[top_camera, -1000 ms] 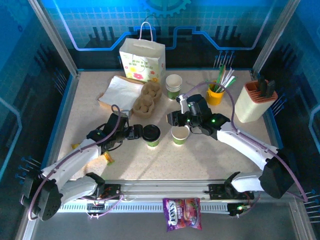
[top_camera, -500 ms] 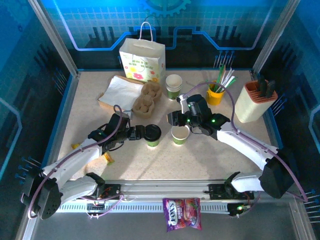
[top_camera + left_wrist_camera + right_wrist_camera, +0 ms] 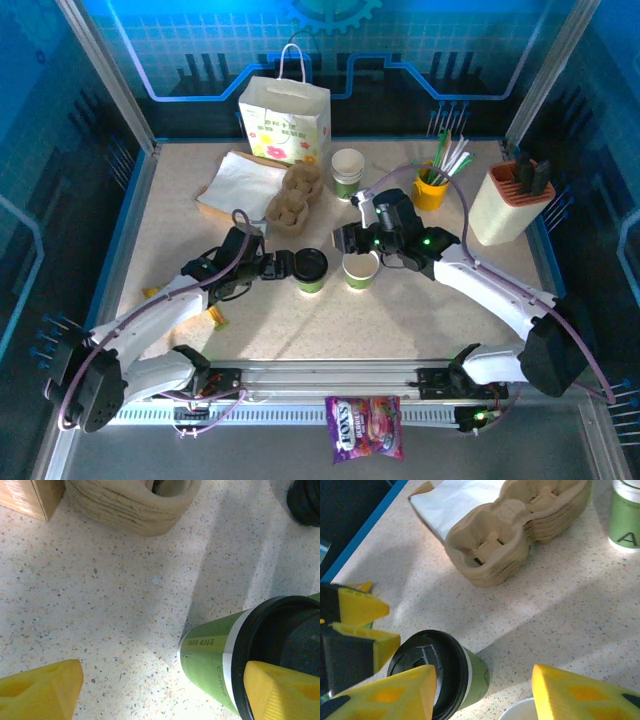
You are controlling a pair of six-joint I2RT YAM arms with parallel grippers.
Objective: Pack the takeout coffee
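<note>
A: Why does the lidded cup [image 3: 310, 268] stand upright mid-table?
B: Probably so either arm can reach it. The carriers [image 3: 293, 198] lie just beyond it and the bag [image 3: 285, 122] waits at the far edge. The open cup [image 3: 360, 270] stands just to its right.
A: And the left claw [image 3: 162, 675]?
B: It is spread wide and grips nothing. One finger overlaps the lid, the other is well apart from the cup. Whether it touches the lid is unclear.
A: The right claw [image 3: 350, 243]?
B: It is partly open above the open cup, with nothing in it.
</note>
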